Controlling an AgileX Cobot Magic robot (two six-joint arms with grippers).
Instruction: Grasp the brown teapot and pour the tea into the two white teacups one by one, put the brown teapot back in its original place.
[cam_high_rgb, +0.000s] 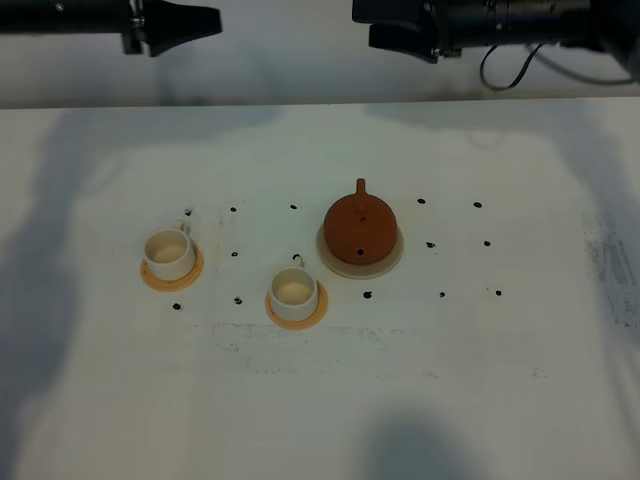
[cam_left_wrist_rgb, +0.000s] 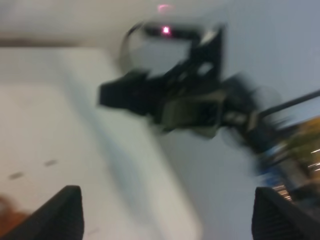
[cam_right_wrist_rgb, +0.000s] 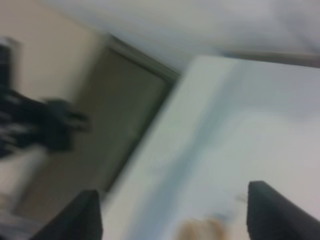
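The brown teapot (cam_high_rgb: 360, 228) stands upright on the cream saucer (cam_high_rgb: 394, 264), right of the table's middle, with its handle pointing to the far side. One white teacup (cam_high_rgb: 168, 252) stands on an orange coaster at the left. The other white teacup (cam_high_rgb: 293, 291) stands on a coaster in front of the middle. My left gripper (cam_high_rgb: 208, 20) and right gripper (cam_high_rgb: 382, 36) hover at the far edge, away from all of them. In the left wrist view my left gripper (cam_left_wrist_rgb: 175, 220) is open and empty. In the right wrist view my right gripper (cam_right_wrist_rgb: 182, 215) is open and empty. Both wrist views are blurred.
Small black dots (cam_high_rgb: 430, 244) mark the white table (cam_high_rgb: 450, 380) around the teapot and cups. The left wrist view shows the other arm (cam_left_wrist_rgb: 175, 95) blurred past the table's edge. A dark cable (cam_high_rgb: 510, 62) hangs at the right arm.
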